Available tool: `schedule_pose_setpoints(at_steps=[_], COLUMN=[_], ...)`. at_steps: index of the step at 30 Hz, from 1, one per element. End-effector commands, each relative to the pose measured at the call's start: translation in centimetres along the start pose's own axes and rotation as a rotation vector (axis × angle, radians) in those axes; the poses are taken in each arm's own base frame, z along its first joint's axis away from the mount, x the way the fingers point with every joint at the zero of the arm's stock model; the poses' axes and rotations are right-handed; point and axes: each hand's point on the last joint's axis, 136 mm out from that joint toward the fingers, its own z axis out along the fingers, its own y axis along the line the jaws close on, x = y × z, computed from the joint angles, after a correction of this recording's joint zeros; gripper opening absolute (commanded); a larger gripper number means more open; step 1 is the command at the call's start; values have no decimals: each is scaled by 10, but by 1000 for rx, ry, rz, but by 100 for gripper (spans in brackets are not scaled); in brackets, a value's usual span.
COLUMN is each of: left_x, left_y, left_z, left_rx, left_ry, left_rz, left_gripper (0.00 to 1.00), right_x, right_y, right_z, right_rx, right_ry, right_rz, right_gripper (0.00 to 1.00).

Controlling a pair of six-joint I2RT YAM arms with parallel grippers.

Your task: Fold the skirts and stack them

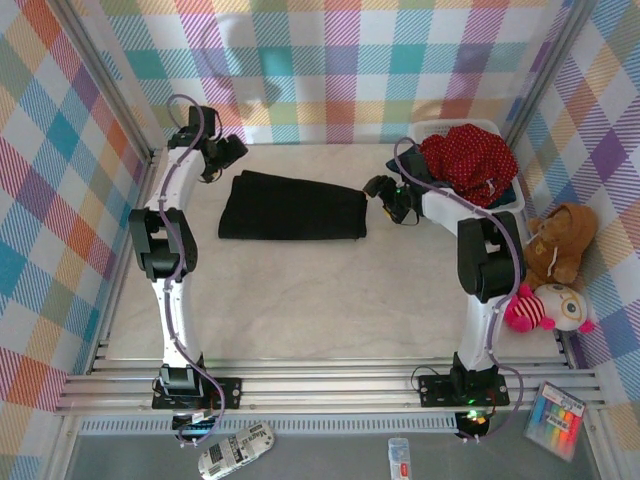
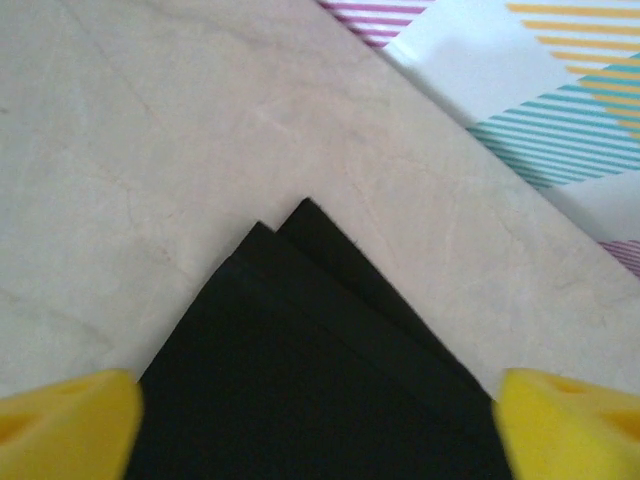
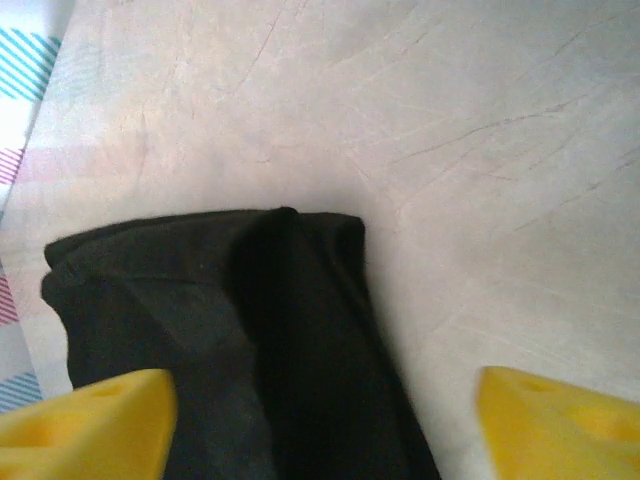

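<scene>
**Top view.** A black skirt (image 1: 292,207), folded into a long flat rectangle, lies on the bench (image 1: 300,310) toward the far side, between the two arms. The left arm (image 1: 165,240) reaches to the skirt's far-left corner. The right arm (image 1: 485,260) bends in to the skirt's right end. A red skirt with white dots (image 1: 468,158) is heaped in a white basket (image 1: 452,126) at the far right corner, with dark blue cloth (image 1: 505,196) showing beneath it. A brown teddy bear (image 1: 560,243) and a pink-and-white plush toy (image 1: 545,308) sit along the right wall, near the basket.

**Left wrist view.** The left jaws are spread wide, with a yellow fingertip (image 2: 65,425) at each lower corner. The black skirt's layered corner lies between them and points away. Nothing is pinched.

**Right wrist view.** The right jaws are likewise spread wide, with a yellow fingertip (image 3: 565,420) on either side. The skirt's folded end lies between them, closer to the left fingertip, and bare bench lies to the right. Nothing is pinched. The right fingertip is clear of the cloth; whether the left one touches it cannot be told.
</scene>
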Motion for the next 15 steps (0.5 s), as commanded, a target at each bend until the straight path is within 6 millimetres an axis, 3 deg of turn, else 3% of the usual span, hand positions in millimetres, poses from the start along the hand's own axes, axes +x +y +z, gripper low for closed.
schedule_pose_setpoints(at_steps=[1, 5, 11, 15], left_x=[15, 60, 104, 125], left_y=[-10, -33, -46, -43], left_z=[-31, -20, 34, 60], left_rx=[39, 176, 238, 213], left_ry=[35, 153, 330, 378], left_rz=[34, 54, 34, 40], left_gripper=[100, 100, 100, 100], right_x=[25, 55, 82, 83], right_y=[41, 66, 102, 85], right_z=[-33, -19, 31, 57], right_rx=[-70, -129, -217, -90], right_ry=[15, 68, 225, 224], right_rz=[-133, -235, -292, -253], right_gripper=[99, 99, 99, 99])
